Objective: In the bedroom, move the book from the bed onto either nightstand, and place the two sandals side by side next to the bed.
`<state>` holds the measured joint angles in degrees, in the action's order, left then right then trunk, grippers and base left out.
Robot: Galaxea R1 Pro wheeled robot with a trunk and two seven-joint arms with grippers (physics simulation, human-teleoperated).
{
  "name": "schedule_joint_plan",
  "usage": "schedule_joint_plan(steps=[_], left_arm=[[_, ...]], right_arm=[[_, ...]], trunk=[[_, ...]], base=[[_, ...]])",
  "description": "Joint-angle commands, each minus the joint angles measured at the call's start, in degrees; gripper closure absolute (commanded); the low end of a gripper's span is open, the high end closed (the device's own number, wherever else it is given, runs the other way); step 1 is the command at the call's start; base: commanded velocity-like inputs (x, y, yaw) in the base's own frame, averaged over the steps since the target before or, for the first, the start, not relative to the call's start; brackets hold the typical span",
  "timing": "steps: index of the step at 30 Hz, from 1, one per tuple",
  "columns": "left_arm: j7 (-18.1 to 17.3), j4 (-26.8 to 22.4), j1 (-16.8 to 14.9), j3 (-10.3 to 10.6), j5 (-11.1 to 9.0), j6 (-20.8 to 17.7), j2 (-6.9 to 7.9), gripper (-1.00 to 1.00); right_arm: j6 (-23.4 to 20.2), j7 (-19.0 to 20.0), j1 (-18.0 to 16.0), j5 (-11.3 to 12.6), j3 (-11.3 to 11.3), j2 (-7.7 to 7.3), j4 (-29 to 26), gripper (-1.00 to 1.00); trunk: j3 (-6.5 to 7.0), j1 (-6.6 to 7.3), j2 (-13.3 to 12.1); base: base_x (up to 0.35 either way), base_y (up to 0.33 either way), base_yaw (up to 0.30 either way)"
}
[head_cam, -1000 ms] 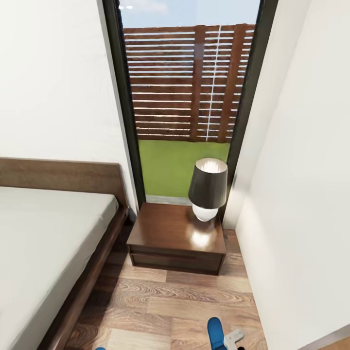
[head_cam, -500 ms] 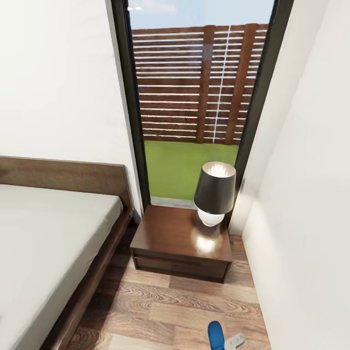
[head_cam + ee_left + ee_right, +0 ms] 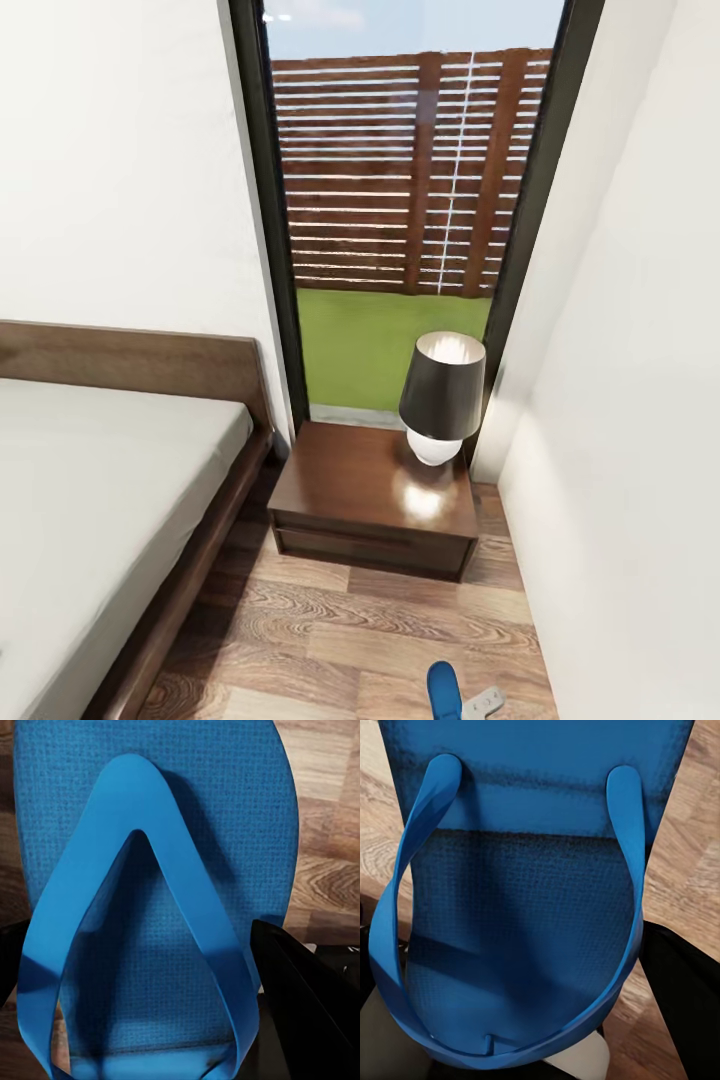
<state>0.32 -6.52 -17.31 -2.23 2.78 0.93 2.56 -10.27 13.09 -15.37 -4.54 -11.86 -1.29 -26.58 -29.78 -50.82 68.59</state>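
Left wrist view: a blue sandal point(image 3: 150, 870) is lying right up against the left gripper point(image 3: 161, 1020), sole face toward the camera, its V-shaped strap pointing away from the fingers. Dark fingers point(image 3: 307, 997) are sitting on either side of the sandal's near end, spread about as wide as the sole; whether they are pressing it or merely flanking it, I cannot tell. Wooden floor point(image 3: 330, 832) is showing beyond the sandal.

Right wrist view: the other sandal point(image 3: 525, 907) is sitting just as close to the right gripper point(image 3: 510, 1035), its strap looping over the sole. A dark finger point(image 3: 682, 997) is showing at one side, a pale rounded part at the near edge. Grip is not readable here either.

Head view: nearest, at the lower edge, the blue tip of the right-hand sandal point(image 3: 444, 690) is poking up with a pale gripper part beside it, above the floor. Farther ahead of the grippers, the nightstand point(image 3: 370, 500) is standing against the window point(image 3: 400, 200), a dark-shaded lamp point(image 3: 442, 395) resting on its far right corner. To the left of the nightstand, the bed point(image 3: 90, 500) is running along the wall, headboard at the far end. The book is nowhere to be made out on the mattress part in view.
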Motion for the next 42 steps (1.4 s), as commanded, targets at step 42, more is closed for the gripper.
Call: schedule_joint_plan(steps=[42], left_arm=[[0.03,0.04,0.08,-0.16,0.49,0.19,-0.11,1.00]], right_arm=[[-0.19,0.18,-0.01,-0.47,-0.09,-0.03,-0.05,1.00]], trunk=[[2.14,-0.01,0.05]], base=[[0.000,0.000,0.000]])
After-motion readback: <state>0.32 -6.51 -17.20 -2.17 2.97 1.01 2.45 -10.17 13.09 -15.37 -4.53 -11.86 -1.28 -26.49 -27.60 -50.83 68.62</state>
